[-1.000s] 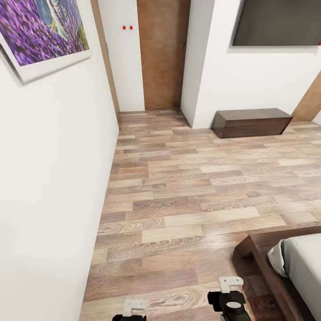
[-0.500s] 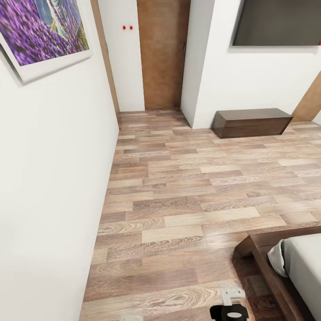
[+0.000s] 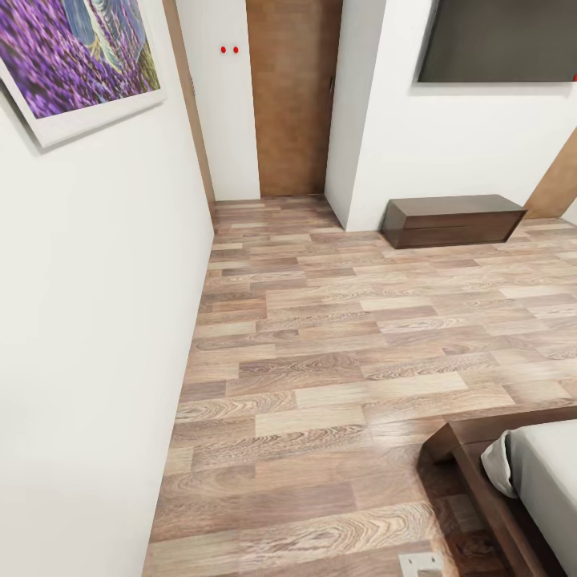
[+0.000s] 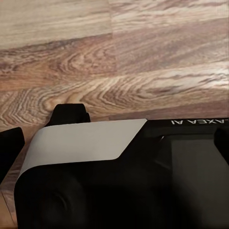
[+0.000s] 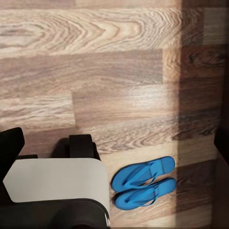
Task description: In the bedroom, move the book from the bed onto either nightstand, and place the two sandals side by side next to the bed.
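The two blue sandals [image 5: 143, 183] lie side by side on the wood floor, soles down, close to a dark strip at the view's edge. My right gripper [image 5: 114, 143] hangs above the floor, its black fingers [image 5: 9, 143] wide apart and open on nothing. My left gripper [image 4: 114, 143] is also open, its fingers [image 4: 9, 150] at the picture's sides, over my own black and white base [image 4: 81, 143]. A corner of the bed [image 3: 473, 457] with its off-white mattress [image 3: 549, 473] shows in the head view. The book and the nightstand are out of view.
A white wall [image 3: 96, 320] with a lavender picture [image 3: 72, 56] runs close on the left. A long low dark cabinet [image 3: 453, 219] stands against the far wall under a dark screen [image 3: 497, 40]. A brown door [image 3: 292, 96] is at the back. Wood floor [image 3: 336, 344] stretches between.
Both arms have dropped toward the bottom of the head view. The left one has gone below the edge and just a white tip of the right one remains. The camera has not moved.
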Controlling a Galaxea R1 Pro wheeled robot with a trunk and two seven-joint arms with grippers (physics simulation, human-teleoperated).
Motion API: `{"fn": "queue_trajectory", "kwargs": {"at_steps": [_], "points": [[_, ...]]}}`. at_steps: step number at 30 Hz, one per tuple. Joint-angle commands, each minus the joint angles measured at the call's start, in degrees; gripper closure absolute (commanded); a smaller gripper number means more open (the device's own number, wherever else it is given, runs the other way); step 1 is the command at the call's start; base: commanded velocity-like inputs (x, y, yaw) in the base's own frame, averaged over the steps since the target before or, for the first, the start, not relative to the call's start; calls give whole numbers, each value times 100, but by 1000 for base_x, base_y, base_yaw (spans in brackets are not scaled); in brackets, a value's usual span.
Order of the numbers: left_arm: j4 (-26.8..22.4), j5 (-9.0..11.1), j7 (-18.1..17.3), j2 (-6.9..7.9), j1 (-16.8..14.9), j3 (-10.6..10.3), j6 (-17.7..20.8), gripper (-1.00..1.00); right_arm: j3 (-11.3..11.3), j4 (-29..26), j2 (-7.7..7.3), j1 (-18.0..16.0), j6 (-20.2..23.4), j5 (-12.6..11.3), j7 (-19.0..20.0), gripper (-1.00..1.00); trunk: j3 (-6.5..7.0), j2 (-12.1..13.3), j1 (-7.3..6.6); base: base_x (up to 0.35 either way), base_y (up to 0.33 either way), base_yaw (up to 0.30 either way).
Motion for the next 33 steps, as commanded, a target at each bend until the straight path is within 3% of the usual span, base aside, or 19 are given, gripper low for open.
{"fn": "queue_trajectory", "kwargs": {"at_steps": [1,33], "points": [[15,37,46,5,-3,-49,9,-100,17,70,1,-2,-29,2,-35,-100,-4,-2,0,0,0,0],[140,22,46,23,7,-49,-405,-100,16,1670,-24,-2,-1150,20,-37,-100,-4,-2,0,0,0,0]]}}
